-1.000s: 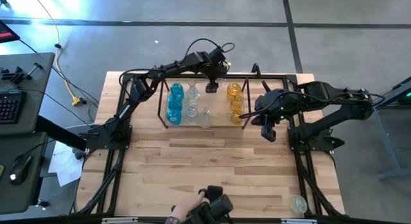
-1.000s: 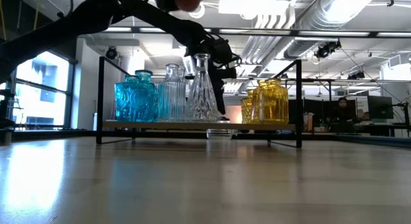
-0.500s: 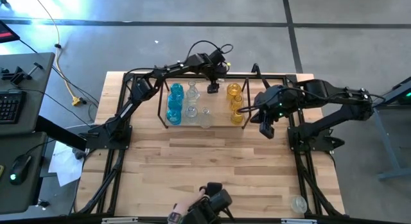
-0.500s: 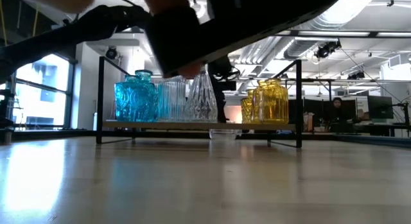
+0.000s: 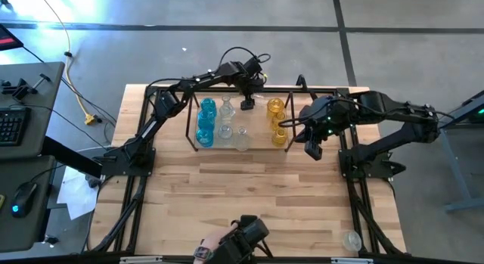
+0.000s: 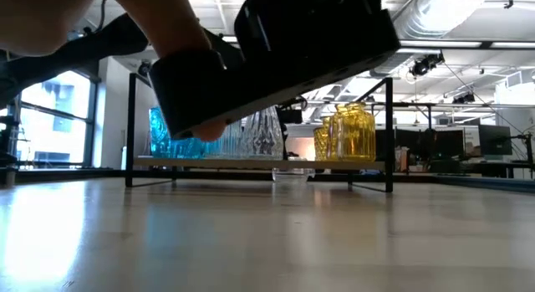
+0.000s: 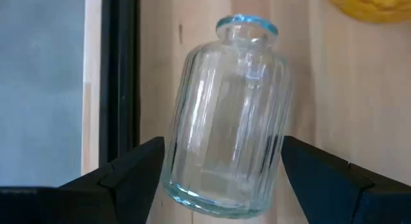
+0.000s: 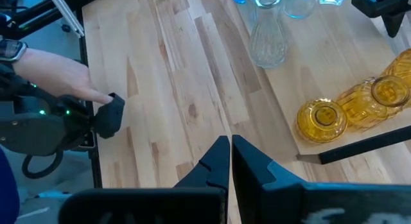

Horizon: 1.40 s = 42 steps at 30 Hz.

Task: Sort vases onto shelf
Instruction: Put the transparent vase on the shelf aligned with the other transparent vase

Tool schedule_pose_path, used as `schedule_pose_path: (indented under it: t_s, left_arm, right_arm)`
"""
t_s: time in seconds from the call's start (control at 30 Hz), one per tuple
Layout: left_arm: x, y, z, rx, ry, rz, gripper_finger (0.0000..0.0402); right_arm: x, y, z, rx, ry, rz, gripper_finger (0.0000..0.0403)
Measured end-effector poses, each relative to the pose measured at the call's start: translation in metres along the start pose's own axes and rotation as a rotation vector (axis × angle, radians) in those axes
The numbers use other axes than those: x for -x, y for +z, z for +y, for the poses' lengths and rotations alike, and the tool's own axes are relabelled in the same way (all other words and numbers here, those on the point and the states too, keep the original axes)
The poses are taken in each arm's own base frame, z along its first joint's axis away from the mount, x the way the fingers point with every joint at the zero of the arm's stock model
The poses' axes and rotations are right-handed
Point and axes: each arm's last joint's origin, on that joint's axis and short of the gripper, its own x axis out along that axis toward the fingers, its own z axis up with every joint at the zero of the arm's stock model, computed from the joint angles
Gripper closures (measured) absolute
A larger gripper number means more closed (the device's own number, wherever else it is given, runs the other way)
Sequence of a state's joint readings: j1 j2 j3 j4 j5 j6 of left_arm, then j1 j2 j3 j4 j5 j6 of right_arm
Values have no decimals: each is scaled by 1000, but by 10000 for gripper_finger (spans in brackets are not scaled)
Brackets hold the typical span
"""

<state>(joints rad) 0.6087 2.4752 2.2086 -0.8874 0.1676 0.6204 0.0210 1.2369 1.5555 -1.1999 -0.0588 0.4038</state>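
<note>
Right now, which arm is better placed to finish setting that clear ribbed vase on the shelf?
Left. The left gripper is behind the shelf with open fingers on either side of the clear ribbed vase. The right gripper is shut and off the shelf's end, beside the yellow vases.

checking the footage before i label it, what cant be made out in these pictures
- Low view: a person's hand holding a dark device covers the blue vases and the shelf's upper left.
- Left wrist view: the open left claw flanks a clear ribbed vase; contact cannot be judged.
- High view: the clear item at the table's near right corner is too small to identify.
</note>
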Motion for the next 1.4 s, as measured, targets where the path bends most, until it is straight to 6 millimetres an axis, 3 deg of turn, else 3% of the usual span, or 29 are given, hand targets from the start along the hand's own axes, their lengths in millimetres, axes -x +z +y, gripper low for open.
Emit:
schedule_pose_path:
  t_s: [0.33, 0.67, 1.07, 1.4]
  left_arm:
    - [1, 1, 0, -18, -29, -23, 134]
    - [5, 4, 2, 6, 42, -13, 209]
    - [8, 1, -1, 56, 7, 20, 312]
    - [6, 2, 0, 56, 49, 25, 352]
  right_arm:
    - [0, 0, 0, -9, 1, 0, 402]
    - [0, 0, 0, -9, 2, 0, 402]
    - [0, 0, 0, -8, 2, 0, 402]
    - [0, 0, 0, -12, 8, 2, 402]
